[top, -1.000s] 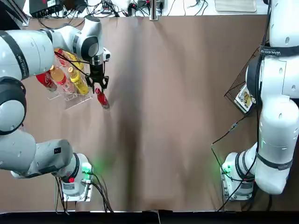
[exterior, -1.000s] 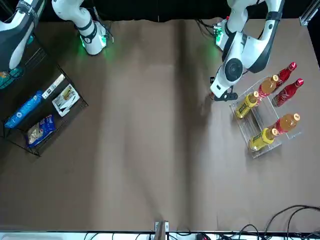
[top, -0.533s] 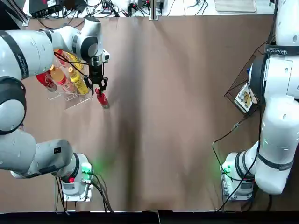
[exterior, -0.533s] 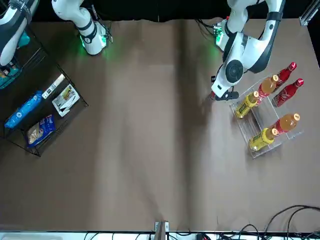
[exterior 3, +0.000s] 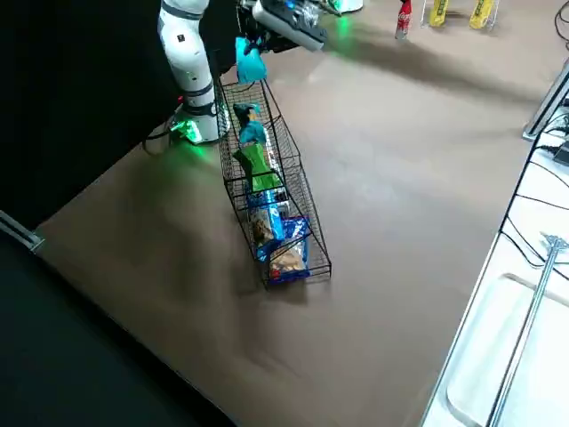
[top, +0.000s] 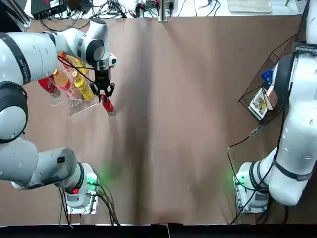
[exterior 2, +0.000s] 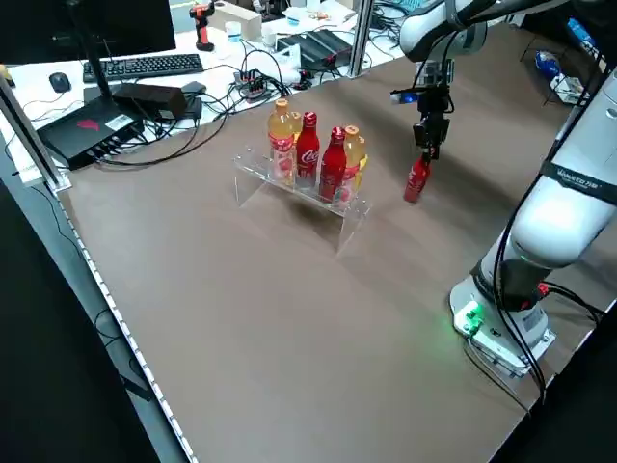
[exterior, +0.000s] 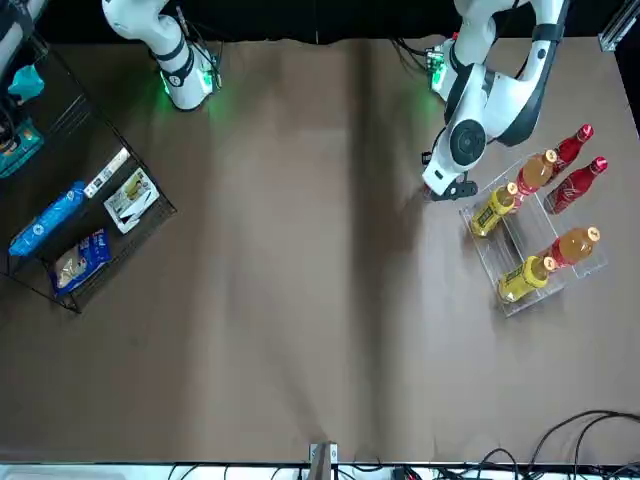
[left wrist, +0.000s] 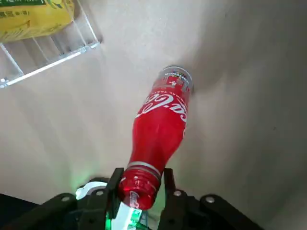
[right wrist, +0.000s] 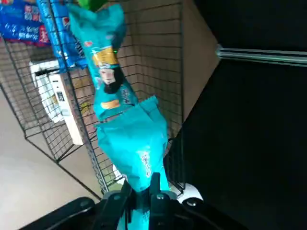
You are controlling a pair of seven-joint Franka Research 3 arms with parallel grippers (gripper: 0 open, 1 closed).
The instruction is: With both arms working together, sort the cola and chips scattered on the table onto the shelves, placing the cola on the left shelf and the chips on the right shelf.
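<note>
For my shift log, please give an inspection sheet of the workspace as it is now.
Surface: brown table, middle bare.
Job's things: two cola bottles on the clear rack; third cola bottle beside the rack; green packet and a teal packet in the wire basket.
Clutter: orange and yellow bottles on the rack; blue bags in the basket.
Claws: left claw closing around third bottle's cap; right claw holds another teal packet over the basket.
Cables: bundles along the far edge.
Surroundings: keyboard on a side desk.
</note>
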